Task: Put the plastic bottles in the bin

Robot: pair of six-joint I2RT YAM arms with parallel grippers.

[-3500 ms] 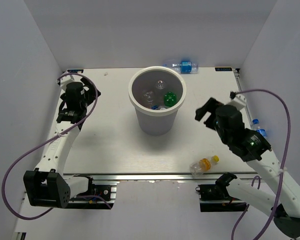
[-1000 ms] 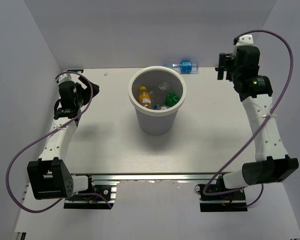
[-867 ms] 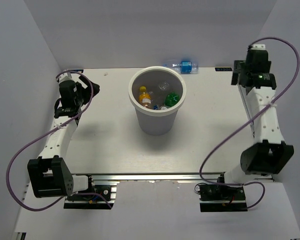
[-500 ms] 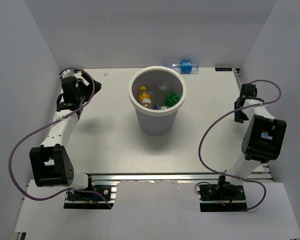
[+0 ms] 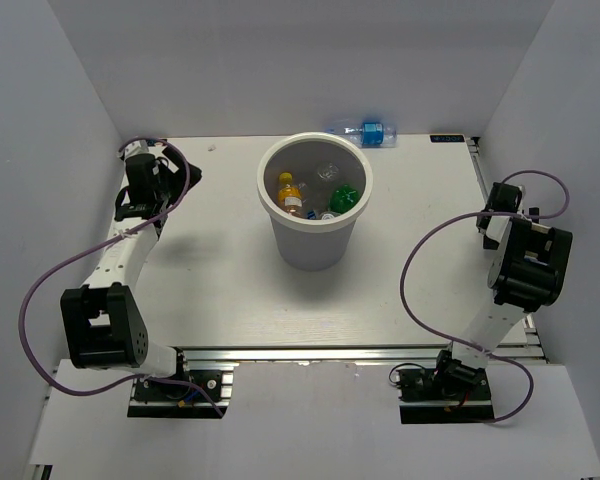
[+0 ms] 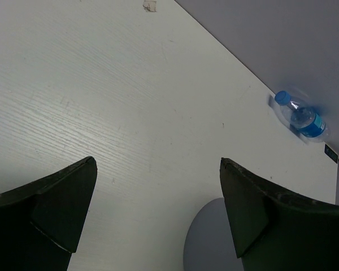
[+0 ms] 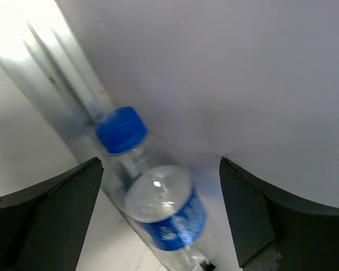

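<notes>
The white bin (image 5: pixel 271 214) stands mid-table and holds an orange bottle (image 5: pixel 288 191), a green bottle (image 5: pixel 345 196) and a clear one (image 5: pixel 327 172). A clear bottle with a blue label (image 5: pixel 366 131) lies by the back wall; it also shows in the left wrist view (image 6: pixel 301 117). My left gripper (image 5: pixel 175 180) is open and empty at the back left (image 6: pixel 156 164). My right gripper (image 5: pixel 500 200) is at the right edge, open (image 7: pixel 160 164), its fingers either side of a clear bottle with blue cap and label (image 7: pixel 161 200) lying against the right wall, without gripping it.
White walls close in the table on the left, back and right. The bin's rounded wall (image 6: pixel 212 243) shows at the bottom of the left wrist view. An aluminium rail (image 5: pixel 330 352) runs along the near edge between the arm bases.
The right arm has swung from right of the bin down to the right wall, over the blue-capped bottle. An orange bottle has appeared in the bin. The left arm has shifted slightly backward.
</notes>
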